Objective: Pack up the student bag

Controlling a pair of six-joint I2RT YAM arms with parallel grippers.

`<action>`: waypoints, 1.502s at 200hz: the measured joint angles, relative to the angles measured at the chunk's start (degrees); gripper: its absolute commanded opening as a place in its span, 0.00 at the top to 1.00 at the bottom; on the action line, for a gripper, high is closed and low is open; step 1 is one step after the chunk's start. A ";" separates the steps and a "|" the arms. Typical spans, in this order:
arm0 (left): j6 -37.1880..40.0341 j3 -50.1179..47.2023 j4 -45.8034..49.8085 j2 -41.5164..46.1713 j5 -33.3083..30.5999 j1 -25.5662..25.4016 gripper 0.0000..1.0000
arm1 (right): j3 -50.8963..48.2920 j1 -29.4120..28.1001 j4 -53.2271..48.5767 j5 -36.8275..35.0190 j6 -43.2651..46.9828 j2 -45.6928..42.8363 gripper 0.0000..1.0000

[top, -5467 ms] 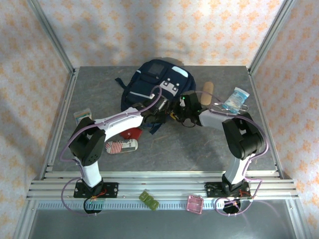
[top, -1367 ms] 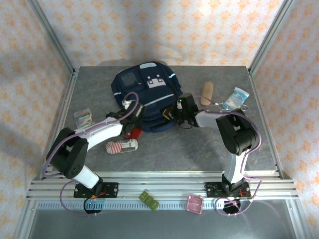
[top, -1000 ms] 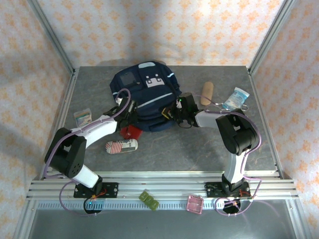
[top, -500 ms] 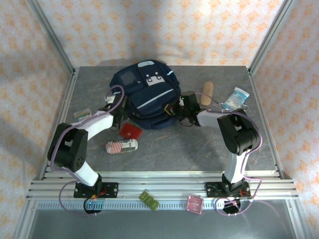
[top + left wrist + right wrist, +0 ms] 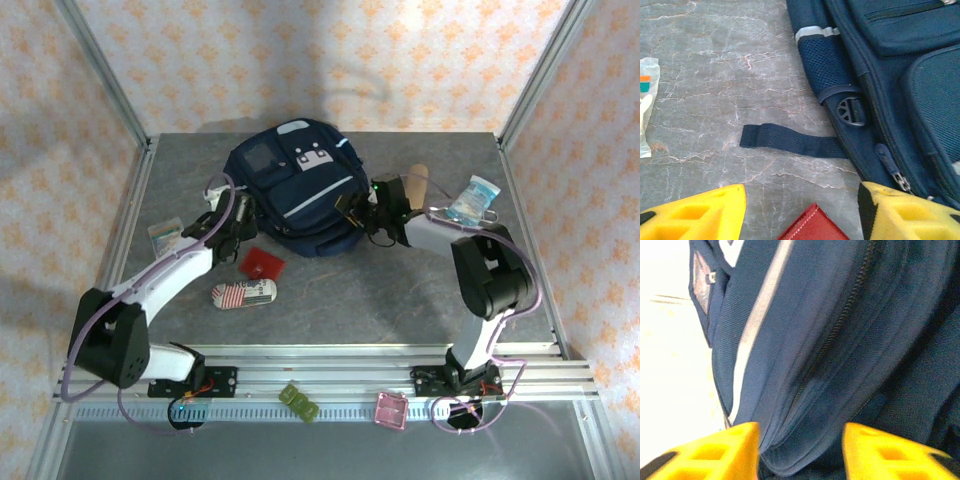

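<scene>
The navy-blue student bag (image 5: 295,185) lies at the back middle of the table, front pocket up, its pale stripe showing. My left gripper (image 5: 237,230) hovers just off the bag's left side. In the left wrist view it (image 5: 802,215) is open over bare table, with a loose strap (image 5: 790,141) and the bag's side (image 5: 880,75) ahead. My right gripper (image 5: 352,208) is at the bag's right lower edge. In the right wrist view its yellow fingers (image 5: 801,455) stand on either side of a fold of the bag (image 5: 830,340), pinching it.
A red wallet (image 5: 261,263) and a striped pencil case (image 5: 244,294) lie in front of the bag. A small packet (image 5: 166,232) sits at the left. A tan roll (image 5: 417,180) and a blue-white packet (image 5: 472,198) lie at the right. The frame posts stand at the corners.
The bag has been turned. My left gripper has drawn back left off the bag. My right gripper has moved up and right along the bag's edge.
</scene>
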State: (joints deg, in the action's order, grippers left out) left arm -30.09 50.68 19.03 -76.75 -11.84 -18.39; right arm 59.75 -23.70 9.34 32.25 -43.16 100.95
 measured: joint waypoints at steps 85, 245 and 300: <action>-3.78 -7.56 2.10 6.23 8.35 -2.99 0.24 | -7.21 -1.16 -5.35 -3.21 13.60 -17.84 0.20; 15.56 27.52 -0.17 -29.79 6.40 -17.88 0.20 | -13.99 5.55 -13.94 -18.32 13.46 -22.62 0.19; 26.82 37.86 1.38 -41.31 -1.20 -17.88 0.23 | -15.85 5.53 -13.66 -17.64 13.42 -24.79 0.20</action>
State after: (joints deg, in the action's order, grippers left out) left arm -3.27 88.53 20.40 -118.06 -13.04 -36.27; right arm 43.90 -18.17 -4.32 14.61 -29.74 76.16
